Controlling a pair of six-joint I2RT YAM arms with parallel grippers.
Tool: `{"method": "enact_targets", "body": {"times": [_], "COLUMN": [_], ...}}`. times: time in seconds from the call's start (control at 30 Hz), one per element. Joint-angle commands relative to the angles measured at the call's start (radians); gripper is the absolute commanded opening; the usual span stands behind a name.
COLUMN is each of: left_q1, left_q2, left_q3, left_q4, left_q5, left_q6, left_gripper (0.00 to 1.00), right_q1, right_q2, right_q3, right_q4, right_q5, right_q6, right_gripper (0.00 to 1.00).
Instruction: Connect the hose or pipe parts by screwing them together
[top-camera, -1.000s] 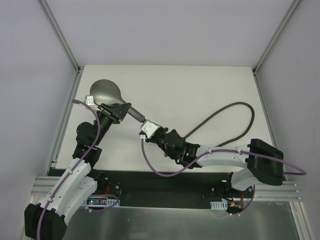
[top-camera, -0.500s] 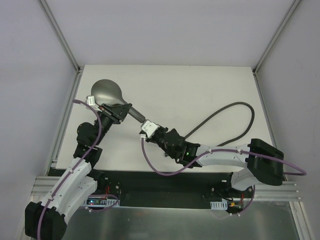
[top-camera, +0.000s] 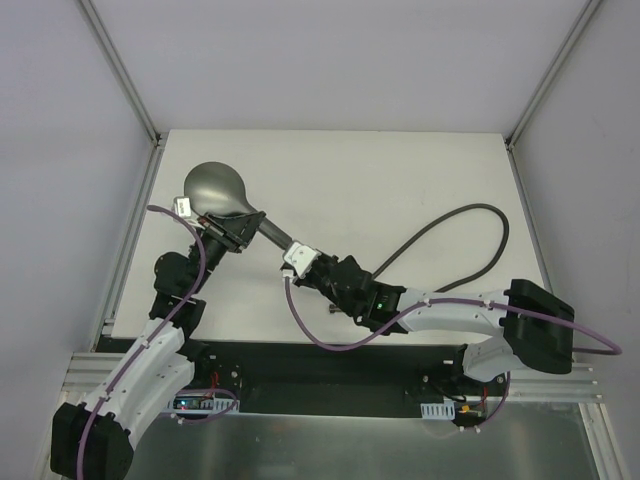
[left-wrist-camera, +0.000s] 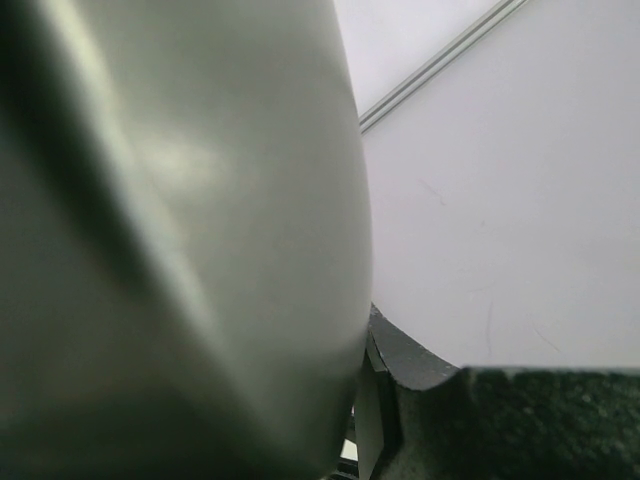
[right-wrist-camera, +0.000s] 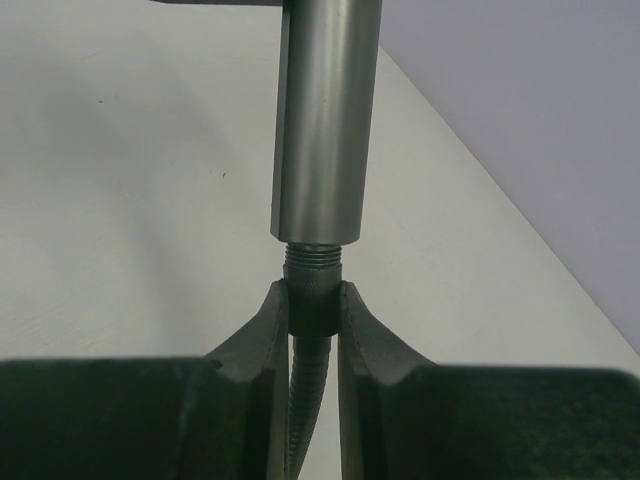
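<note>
Above the white table (top-camera: 400, 180), boxed in by pale walls (top-camera: 330, 60), the grey shower head (top-camera: 215, 187) is far left, handle clamped by the left gripper (top-camera: 232, 228). The right gripper (right-wrist-camera: 312, 300) pinches the dark hose's (top-camera: 480, 208) threaded fitting (right-wrist-camera: 312, 268) against the handle's tip.

- Top external: high at the near edge, looking down over the whole worktop (top-camera: 400, 180).
- Left wrist: pressed close against the shower head (left-wrist-camera: 180, 250), which fills its left half.
- Right wrist: close along the right pincer (right-wrist-camera: 312, 310) to the hose fitting (right-wrist-camera: 312, 285).
</note>
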Motion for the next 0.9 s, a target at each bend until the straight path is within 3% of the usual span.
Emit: {"method": "enact_targets", "body": {"times": [0.0, 0.47, 0.87], "left_q1": [-0.027, -0.027, -0.027], "left_q2": [0.004, 0.049, 0.104], "left_q3": [-0.026, -0.028, -0.072], "left_q4": [0.068, 0.148, 0.384], "left_q5": [0.18, 0.28, 0.34], "left_q6": [-0.067, -0.09, -0.137], "left_gripper": [0.0, 0.0, 0.0], "right_q1": [-0.011, -0.088, -0.155], "right_q2": [-0.058, -0.139, -0.162], "right_q3": [0.042, -0.032, -0.052], "right_q4": [0.178, 0.204, 0.196], "right_q5": [-0.056, -0.235, -0.39], "right_q6": [0.033, 0.14, 0.252], "right_gripper": [0.01, 0.01, 0.01]}}
